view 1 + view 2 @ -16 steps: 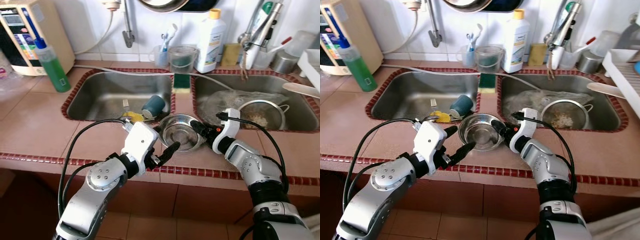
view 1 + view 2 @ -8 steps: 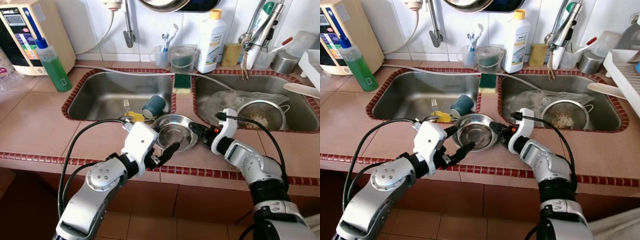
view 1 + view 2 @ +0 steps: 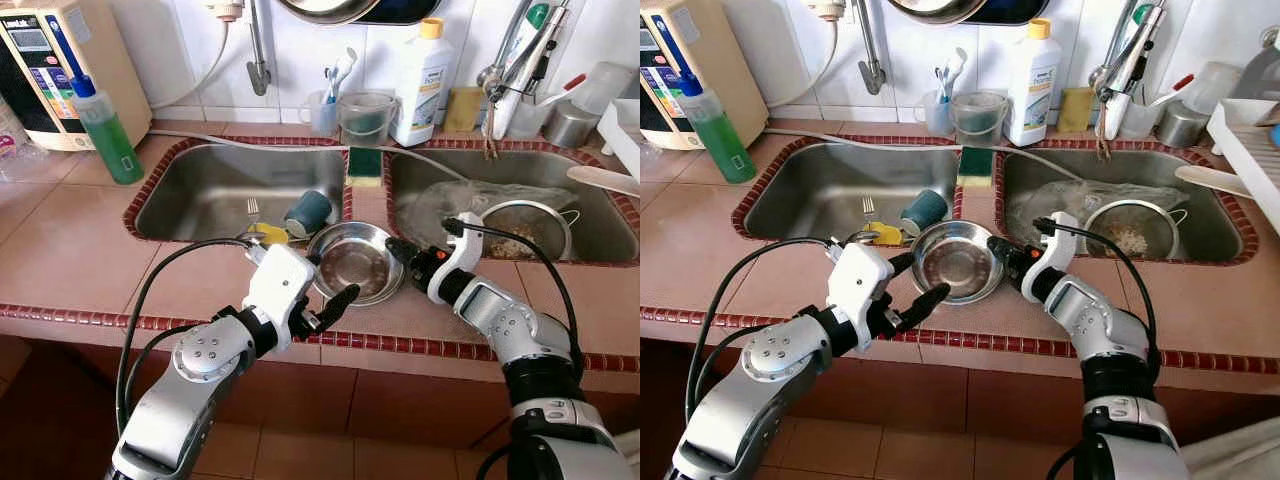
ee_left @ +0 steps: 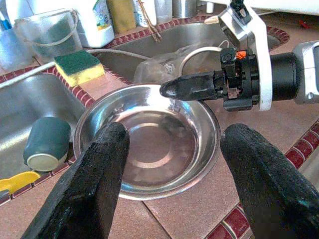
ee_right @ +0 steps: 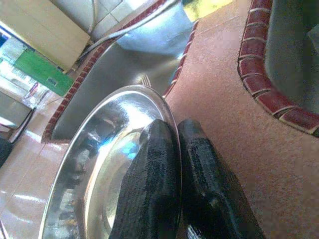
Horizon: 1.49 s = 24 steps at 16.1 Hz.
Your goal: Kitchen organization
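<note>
A steel bowl (image 3: pixel 352 262) rests on the tiled counter strip between the two sinks, its right rim tipped up. My right gripper (image 3: pixel 393 248) is shut on that right rim; the right wrist view has both fingers (image 5: pixel 154 154) pinching the bowl's edge (image 5: pixel 99 154). At the bowl's front left, my left gripper (image 3: pixel 330 280) is open and holds nothing. In the left wrist view its two fingers (image 4: pixel 94 184) stand either side of the bowl (image 4: pixel 149 144), just short of it.
The left sink (image 3: pixel 190 195) holds a teal cup (image 3: pixel 307 212), a fork and a yellow item (image 3: pixel 268 232). A strainer (image 3: pixel 522 232) lies in the right sink. A sponge (image 3: pixel 364 165) sits on the divider. A green bottle (image 3: pixel 105 130) stands at the left and a detergent bottle (image 3: pixel 418 75) at the back.
The right gripper has risen a little with the bowl's rim, so the bowl now tilts toward the left. The left arm has stayed put.
</note>
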{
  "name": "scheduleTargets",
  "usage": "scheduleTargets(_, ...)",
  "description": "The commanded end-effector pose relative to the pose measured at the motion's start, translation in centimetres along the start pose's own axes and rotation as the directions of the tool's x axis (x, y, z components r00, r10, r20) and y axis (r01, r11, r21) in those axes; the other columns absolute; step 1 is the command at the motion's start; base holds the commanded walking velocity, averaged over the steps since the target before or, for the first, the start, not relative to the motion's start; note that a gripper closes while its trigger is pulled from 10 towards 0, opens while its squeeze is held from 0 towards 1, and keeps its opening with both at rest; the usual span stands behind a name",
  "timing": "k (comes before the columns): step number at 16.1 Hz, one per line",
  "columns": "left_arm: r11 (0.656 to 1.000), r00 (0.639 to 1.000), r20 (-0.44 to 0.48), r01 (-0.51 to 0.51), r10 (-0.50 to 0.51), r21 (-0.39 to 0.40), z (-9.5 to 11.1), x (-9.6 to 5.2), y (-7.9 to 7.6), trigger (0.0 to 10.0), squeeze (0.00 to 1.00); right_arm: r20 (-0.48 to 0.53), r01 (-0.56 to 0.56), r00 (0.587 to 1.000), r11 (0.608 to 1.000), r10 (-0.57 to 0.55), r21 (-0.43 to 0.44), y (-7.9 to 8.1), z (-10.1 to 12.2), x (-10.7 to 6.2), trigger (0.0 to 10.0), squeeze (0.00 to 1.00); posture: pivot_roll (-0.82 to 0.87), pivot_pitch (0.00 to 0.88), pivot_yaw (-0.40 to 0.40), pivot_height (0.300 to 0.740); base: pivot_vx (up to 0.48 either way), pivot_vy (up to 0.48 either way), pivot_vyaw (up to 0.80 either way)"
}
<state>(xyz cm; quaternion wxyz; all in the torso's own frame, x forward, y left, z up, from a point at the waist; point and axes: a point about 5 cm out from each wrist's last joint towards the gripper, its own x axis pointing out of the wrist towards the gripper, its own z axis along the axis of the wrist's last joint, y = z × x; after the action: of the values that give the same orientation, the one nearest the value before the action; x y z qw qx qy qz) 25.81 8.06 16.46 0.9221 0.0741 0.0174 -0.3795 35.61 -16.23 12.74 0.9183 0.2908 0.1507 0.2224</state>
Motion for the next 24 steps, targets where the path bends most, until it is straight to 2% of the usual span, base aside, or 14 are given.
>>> scheduleTargets(1, 1.000, 1.000, 0.011, 0.000, 0.000, 0.006, 0.4, -0.2, -0.1, 10.0, 0.00, 0.071, 0.008, 0.997, 1.000, -0.007, -0.020, 0.2, 1.3, -0.2, 0.0, 0.00, -0.12, 0.069, 0.032, 0.740, 0.000, 0.000, 0.00)
scheduleTargets(4, 0.998, 0.998, 0.027, -0.056, 0.056, -0.018, 0.6, -0.2, 0.8, 10.0, 0.00, 0.236, -0.030, 0.971, 0.999, 0.039, -0.040, 0.7, 3.1, -1.0, 0.0, 0.00, -0.12, 0.074, 0.032, 0.740, 0.000, 0.000, 0.00)
scheduleTargets(5, 0.992, 0.991, 0.024, -0.128, 0.128, -0.002, 0.6, -0.1, 1.9, 10.0, 0.00, 0.299, -0.036, 0.953, 0.997, 0.053, -0.063, 1.0, 4.0, -1.4, 0.0, 0.00, -0.12, 0.074, 0.032, 0.740, 0.000, 0.000, 0.00)
scheduleTargets(6, 0.980, 0.980, 0.028, -0.197, 0.198, -0.030, 0.5, -0.1, 3.0, 10.0, 0.00, 0.344, -0.019, 0.938, 0.998, 0.040, -0.066, 1.0, 4.8, -1.7, 1.7, 0.00, -0.13, 0.073, 0.033, 0.740, 0.000, 0.000, 0.00)
scheduleTargets(7, 0.972, 0.971, 0.037, -0.234, 0.235, -0.039, 0.6, -0.1, 3.6, 10.0, 0.00, 0.376, -0.005, 0.926, 0.998, 0.029, -0.065, 1.0, 5.3, -1.9, 10.0, 0.00, -0.13, 0.073, 0.033, 0.740, 0.000, 0.000, 0.00)
scheduleTargets(9, 0.952, 0.950, 0.061, -0.307, 0.305, 0.012, 0.7, -0.4, 5.1, 10.0, 0.00, 0.480, 0.038, 0.877, 0.990, 0.031, -0.133, 1.8, 6.7, -2.7, 10.0, 0.00, -0.13, 0.072, 0.033, 0.740, 0.000, 0.000, 0.00)
scheduleTargets(10, 0.943, 0.950, 0.082, -0.309, 0.300, 0.122, 0.9, -0.5, 5.5, 10.0, 0.00, 0.522, 0.075, 0.852, 0.977, 0.040, -0.198, 2.6, 7.0, -3.1, 10.0, 0.00, -0.13, 0.072, 0.033, 0.740, 0.000, 0.000, 0.00)
scheduleTargets(11, 0.940, 0.948, 0.100, -0.313, 0.302, 0.133, 1.0, -0.6, 5.7, 10.0, 0.00, 0.529, 0.097, 0.848, 0.969, 0.040, -0.228, 2.8, 7.0, -3.2, 10.0, 0.00, -0.13, 0.070, 0.032, 0.740, 0.000, 0.000, 0.00)
scheduleTargets(12, 0.939, 0.943, 0.100, -0.328, 0.319, 0.103, 1.1, -0.5, 6.3, 10.0, 0.00, 0.554, 0.127, 0.830, 0.947, 0.062, -0.297, 3.6, 6.8, -3.3, 10.0, 0.00, -0.13, 0.067, 0.033, 0.740, 0.000, 0.000, 0.00)
scheduleTargets(13, 0.936, 0.940, 0.097, -0.337, 0.328, 0.100, 1.1, -0.4, 6.6, 10.0, 0.00, 0.561, 0.125, 0.824, 0.942, 0.076, -0.310, 3.9, 6.7, -3.3, 10.0, 0.00, -0.13, 0.067, 0.033, 0.740, 0.000, 0.000, 0.00)
scheduleTargets(14, 0.927, 0.925, 0.089, -0.373, 0.370, 0.024, 1.0, -0.2, 7.6, 10.0, 0.00, 0.557, 0.153, 0.824, 0.905, 0.105, -0.397, 4.9, 6.1, -3.3, 10.0, 0.00, -0.14, 0.063, 0.034, 0.740, 0.000, 0.000, 0.00)
scheduleTargets(16, 0.918, 0.915, 0.093, -0.396, 0.394, 0.005, 0.5, 0.1, 8.2, 10.0, 0.00, 0.557, 0.197, 0.822, 0.854, 0.124, -0.481, 5.6, 5.3, -3.6, 10.0, 0.00, -0.15, 0.048, 0.038, 0.740, 0.000, 0.000, 0.00)
scheduleTargets(17, 0.908, 0.905, 0.075, -0.416, 0.418, -0.048, 0.0, 0.4, 8.6, 10.0, 0.00, 0.563, 0.239, 0.818, 0.821, 0.117, -0.518, 5.7, 4.9, -3.9, 10.0, 0.00, -0.16, 0.044, 0.038, 0.740, 0.000, 0.000, 0.00)
scheduleTargets(24, 0.881, 0.885, 0.054, -0.453, 0.463, -0.134, -0.7, 0.9, 10.0, 10.0, 0.00, 0.596, 0.356, 0.802, 0.761, 0.050, -0.543, 5.1, 4.1, -4.7, 10.0, 0.00, -0.18, 0.035, 0.053, 0.740, 0.000, 0.219, 0.00)
